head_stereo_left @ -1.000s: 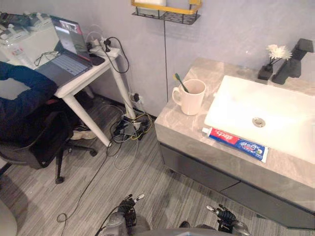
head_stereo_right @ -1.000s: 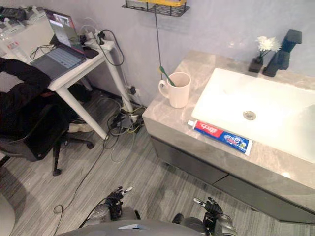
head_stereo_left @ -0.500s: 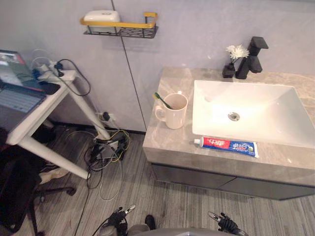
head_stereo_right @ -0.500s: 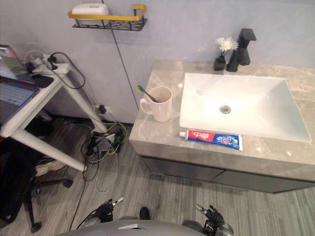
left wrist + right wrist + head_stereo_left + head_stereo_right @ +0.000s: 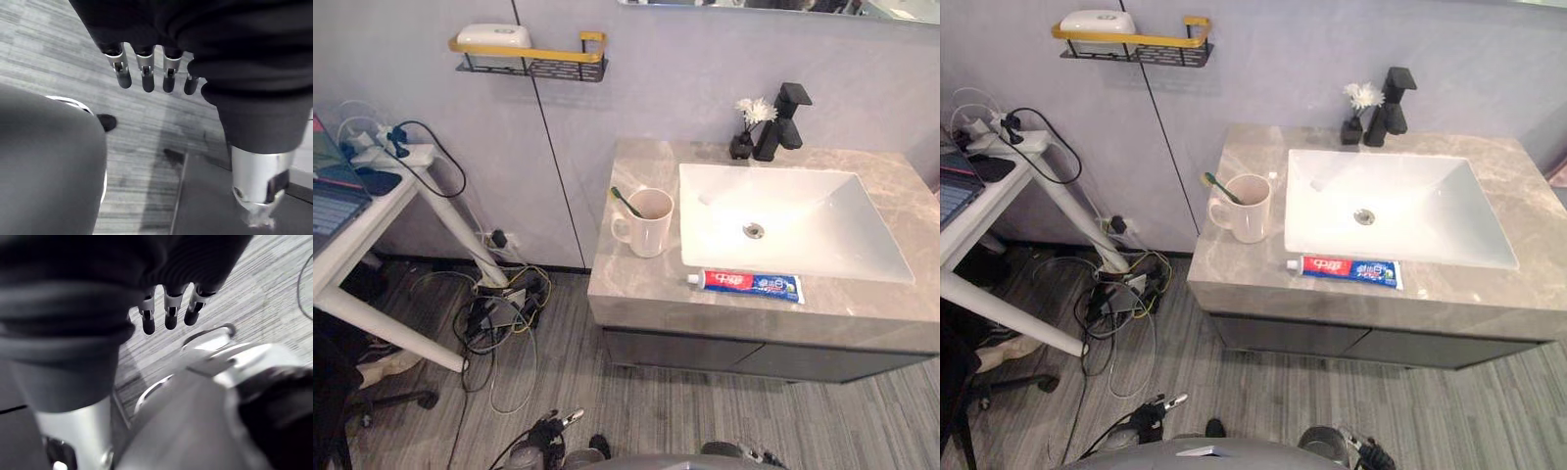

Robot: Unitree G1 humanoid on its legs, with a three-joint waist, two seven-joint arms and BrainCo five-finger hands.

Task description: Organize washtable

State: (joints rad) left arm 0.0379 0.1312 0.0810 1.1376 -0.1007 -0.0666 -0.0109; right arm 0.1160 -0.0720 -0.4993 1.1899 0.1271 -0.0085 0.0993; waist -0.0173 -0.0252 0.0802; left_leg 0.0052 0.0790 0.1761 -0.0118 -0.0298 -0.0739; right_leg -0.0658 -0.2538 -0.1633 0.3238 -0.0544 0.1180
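The grey marble washtable (image 5: 636, 286) stands against the wall with a white sink (image 5: 803, 245) set into it. A cream mug (image 5: 647, 229) holding a green toothbrush (image 5: 626, 201) sits left of the sink. A red and blue toothpaste tube (image 5: 749, 284) lies along the front edge. A black faucet (image 5: 782, 119) and a small vase with white flowers (image 5: 745, 128) stand at the back. My left hand (image 5: 555, 433) hangs low over the floor, far from the table, its fingers (image 5: 145, 73) straight and holding nothing. My right hand (image 5: 1369, 454) hangs low too, with straight empty fingers (image 5: 169, 309).
A yellow-railed black wire shelf (image 5: 530, 61) on the wall carries a white soap box (image 5: 494, 35). A white desk (image 5: 377, 206) with a laptop stands at the left. A tangle of cables (image 5: 499, 313) lies on the striped floor between desk and washtable.
The camera has swung right: the washtable now sits in the middle and squarer, and the person and most of the laptop have left the picture. Both hands stay low.
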